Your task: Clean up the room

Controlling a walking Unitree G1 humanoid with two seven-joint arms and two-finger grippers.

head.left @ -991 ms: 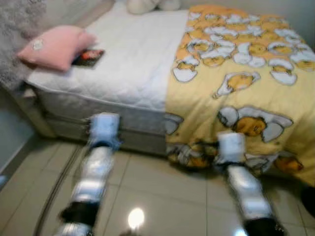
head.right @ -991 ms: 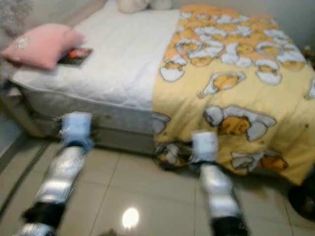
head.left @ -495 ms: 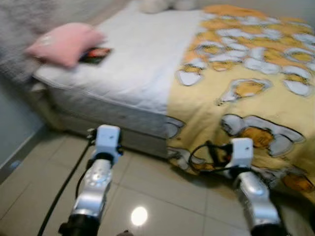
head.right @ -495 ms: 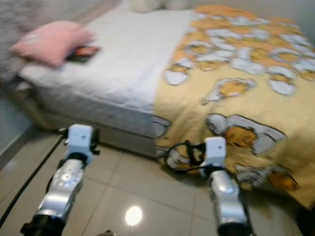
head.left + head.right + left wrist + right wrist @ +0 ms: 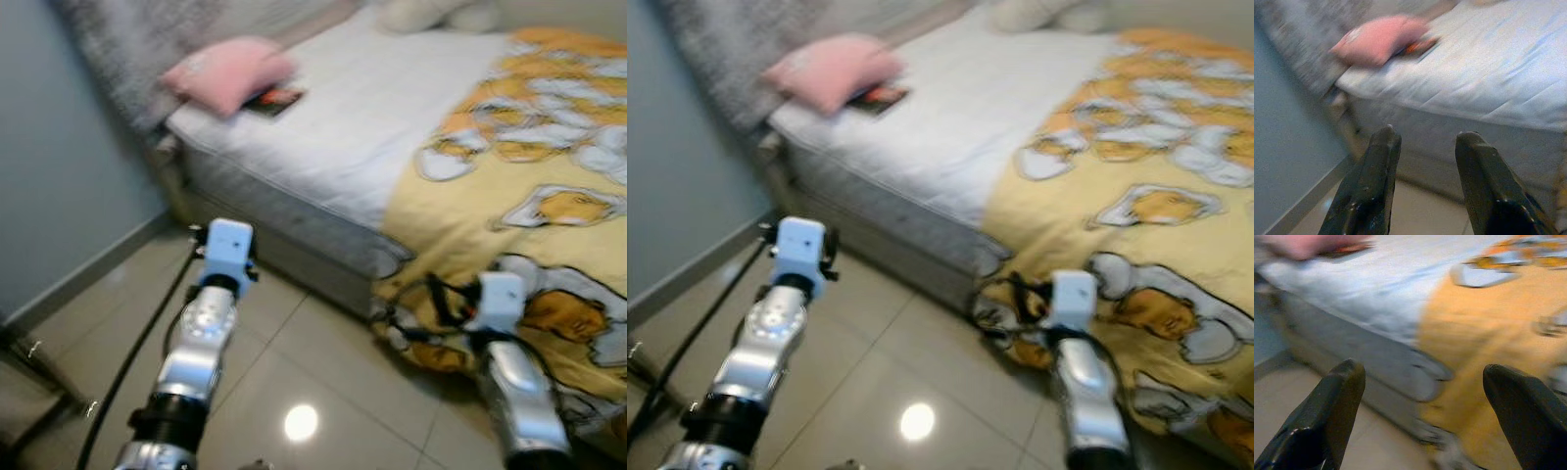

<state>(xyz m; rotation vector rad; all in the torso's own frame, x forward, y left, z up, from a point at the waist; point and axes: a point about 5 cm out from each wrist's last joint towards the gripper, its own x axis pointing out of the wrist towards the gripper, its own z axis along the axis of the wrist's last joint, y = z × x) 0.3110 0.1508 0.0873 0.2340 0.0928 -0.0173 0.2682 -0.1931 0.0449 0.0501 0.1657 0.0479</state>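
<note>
Fingers of the left gripper [image 5: 1425,142] stand narrowly apart, those of the right gripper [image 5: 1420,377] wide, both empty above the tiled floor [image 5: 323,362]. Beyond them is the bed [image 5: 392,117]: white mattress, yellow cartoon-print blanket [image 5: 549,176], pink pillow [image 5: 230,70] touching a small book [image 5: 274,98].

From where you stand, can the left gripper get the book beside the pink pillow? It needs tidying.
Probably not yet. The left gripper, open, hangs high over the floor short of the bed; the book lies far back by the pillow. Nothing blocks it.
</note>
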